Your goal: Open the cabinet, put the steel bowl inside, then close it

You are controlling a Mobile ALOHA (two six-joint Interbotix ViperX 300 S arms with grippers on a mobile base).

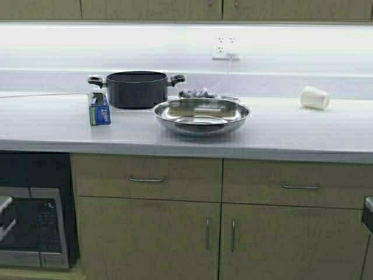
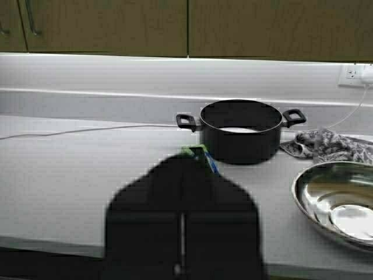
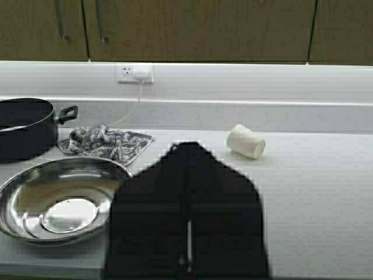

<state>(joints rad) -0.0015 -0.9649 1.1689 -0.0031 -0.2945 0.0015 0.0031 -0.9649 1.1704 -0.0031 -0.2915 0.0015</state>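
Overhead, the cabinet hangs with both doors shut, only its bottom edge showing. Below it the worktop carries the steel bowl, upright near the front edge and touched by nothing. Just behind the bowl stand a black pot and a crumpled cloth; a small blue box stands left of the bowl, and a white cup lies on its side well to the right. The left gripper and right gripper are both pressed closed on nothing, hanging before the worktop.
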